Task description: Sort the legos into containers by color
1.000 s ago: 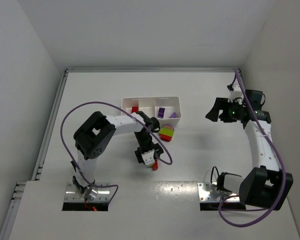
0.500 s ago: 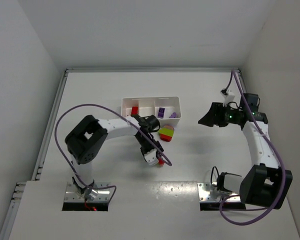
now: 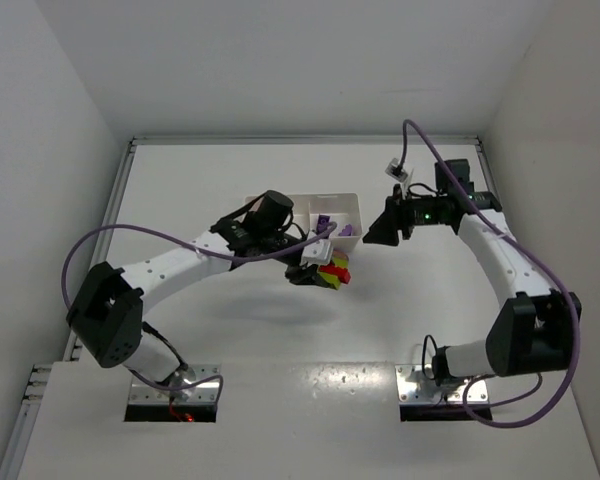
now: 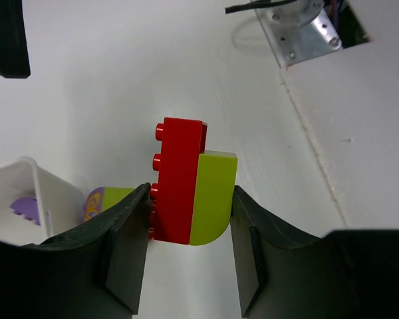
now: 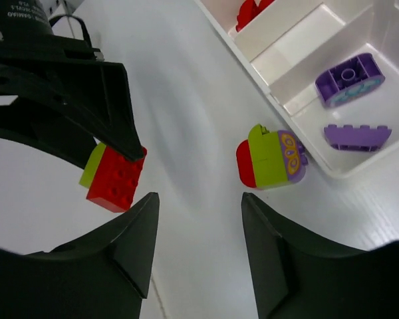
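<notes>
Here, left fingers [image 4: 126, 252] pinch a red-and-green clump [image 4: 189, 189] by its studded red side and opposite green side. Likely light, rigid, slick; right fingers [image 5: 130, 239] spread, empty.

Tray at the far middle of the table, one clump lying before it, another held up close by.

The tray [image 5: 392, 80] sits on the table [image 3: 230, 180] between the two arms. Its right-end compartment holds two bricks [image 5: 349, 78], its left-end compartment one brick [image 5: 253, 10]. The three-brick clump [image 5: 269, 156] lies on the table just beside the tray's right end, on the near side. The left gripper [image 4: 189, 199] clamps the two-brick clump [image 4: 194, 189] above the table near it. The right gripper [image 5: 196, 199] hangs right of the tray.
</notes>
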`<state>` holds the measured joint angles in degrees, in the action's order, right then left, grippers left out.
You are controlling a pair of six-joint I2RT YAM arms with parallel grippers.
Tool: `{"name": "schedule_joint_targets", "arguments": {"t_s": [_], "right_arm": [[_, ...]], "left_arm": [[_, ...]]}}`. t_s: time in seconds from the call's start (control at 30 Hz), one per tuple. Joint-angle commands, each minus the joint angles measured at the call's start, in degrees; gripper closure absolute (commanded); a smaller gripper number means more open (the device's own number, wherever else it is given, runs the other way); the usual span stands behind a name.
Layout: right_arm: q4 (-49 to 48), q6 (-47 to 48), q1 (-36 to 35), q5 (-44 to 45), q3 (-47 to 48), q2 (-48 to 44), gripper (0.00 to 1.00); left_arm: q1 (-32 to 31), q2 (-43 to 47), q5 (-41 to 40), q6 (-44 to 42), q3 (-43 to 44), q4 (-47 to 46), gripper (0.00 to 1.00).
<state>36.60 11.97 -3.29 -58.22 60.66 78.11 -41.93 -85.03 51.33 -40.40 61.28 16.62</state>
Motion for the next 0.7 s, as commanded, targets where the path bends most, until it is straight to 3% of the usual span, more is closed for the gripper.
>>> {"name": "schedule_joint_targets", "arguments": {"t_s": [0.0,0.1,0.23,0.37,0.67], "right_arm": [[4.17,10.69,-2.33,-3.48,6.20,2.48,0.48],[10.93,21.13,-5.85,-0.76,9.20,3.90,0.50],[16.13,24.85,-7.95,-0.06,9.91,4.42,0.50],[17.28,24.86,-9.19,-0.58,9.30,3.02,0.49],[14.29,19.33,-12.17,-1.11,7.63,1.79,0.33]], "left_arm": [[0.45,1.89,4.74,13.94,1.13,-4.05,0.91],[1.93,0.58,7.37,17.81,2.44,-4.05,0.91],[3.44,-0.04,8.69,19.92,2.97,-4.58,0.91],[5.45,-0.57,9.23,22.30,2.97,-6.42,0.91],[5.99,-1.10,9.23,21.07,2.97,-6.43,0.91]]}}
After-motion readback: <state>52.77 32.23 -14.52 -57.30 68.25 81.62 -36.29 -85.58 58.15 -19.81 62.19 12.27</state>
